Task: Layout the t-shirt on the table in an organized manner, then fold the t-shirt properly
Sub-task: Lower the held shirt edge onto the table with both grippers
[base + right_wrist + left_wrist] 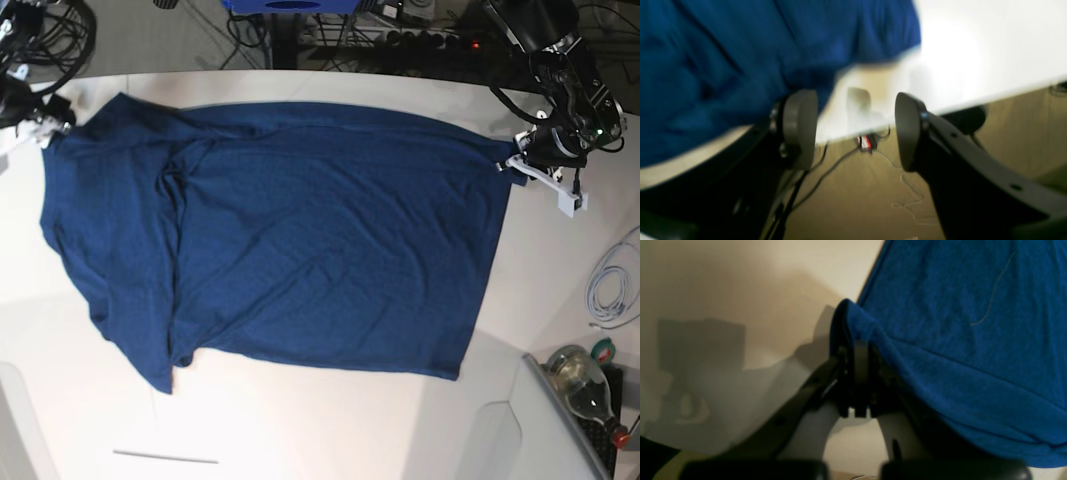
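The dark navy t-shirt lies spread across the white table, one side folded over at the left. At the shirt's far right corner my left gripper grips the fabric. The left wrist view shows this gripper shut on a pinch of the t-shirt down at the table top. My right gripper hovers at the shirt's far left corner. In the right wrist view it stands open with nothing between its fingers, the t-shirt just beyond them near the table's edge.
A glass bottle and a coiled white cable sit off the table's right side. Black cables hang at the far left. A thin grey strip lies near the front edge. Floor cables show below the table.
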Motion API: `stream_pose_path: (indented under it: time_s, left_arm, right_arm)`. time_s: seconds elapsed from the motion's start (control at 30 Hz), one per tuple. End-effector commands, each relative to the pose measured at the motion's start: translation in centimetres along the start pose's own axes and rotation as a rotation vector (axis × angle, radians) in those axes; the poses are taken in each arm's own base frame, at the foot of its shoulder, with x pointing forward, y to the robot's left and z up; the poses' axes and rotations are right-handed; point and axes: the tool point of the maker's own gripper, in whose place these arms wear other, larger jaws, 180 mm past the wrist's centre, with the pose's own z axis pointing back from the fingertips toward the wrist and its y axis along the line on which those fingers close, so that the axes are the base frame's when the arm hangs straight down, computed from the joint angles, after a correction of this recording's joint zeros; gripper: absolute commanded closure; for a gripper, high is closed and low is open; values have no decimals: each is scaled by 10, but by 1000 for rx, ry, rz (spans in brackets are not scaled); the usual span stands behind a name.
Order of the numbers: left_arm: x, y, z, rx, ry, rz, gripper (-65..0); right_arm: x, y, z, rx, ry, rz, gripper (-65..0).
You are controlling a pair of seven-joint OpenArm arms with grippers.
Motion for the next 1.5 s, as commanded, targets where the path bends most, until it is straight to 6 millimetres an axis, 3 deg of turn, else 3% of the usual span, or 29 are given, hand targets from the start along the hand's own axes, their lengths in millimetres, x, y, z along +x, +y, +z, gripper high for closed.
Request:
stream_pose_path:
  time_s: [0.0,0.13,0.3,0.7,0.73,0.8,0.87,0.9,1.17,1.47]
  left_arm:
    - [14,2,5,5,-40,-13,0]
    - [14,3,5,5,-39,-13,0]
    - [14,5,6,10,-39,-16,0]
    - [13,6,6,12,-37,-17,0]
    - [13,6,6,12,-37,-17,0]
    - [13,6,6,12,-37,-17,0]
    - [13,6,6,12,-37,-17,0]
    - [13,6,6,12,-37,-17,0]
    - [14,6,6,12,-38,-18,0]
    - [19,4,7,9,-48,-18,0]
  right_arm:
    - [9,11,0,26,-38,48,-351]
    - [-6,35,-26,98,-64,148,-351]
    - [-29,35,-49,122,3,112,-353]
    - [-35,31,-49,121,-8,115,-344]
    - [-34,32,-49,123,-13,115,-314]
    - [-34,32,-49,124,-12,114,-183]
    - [-30,34,-48,126,-23,118,-30]
    - [-26,35,-45,126,-35,124,0]
    - [13,52,-10,106,-98,212,-5]
    - [58,74,-6,118,-116,192,-5]
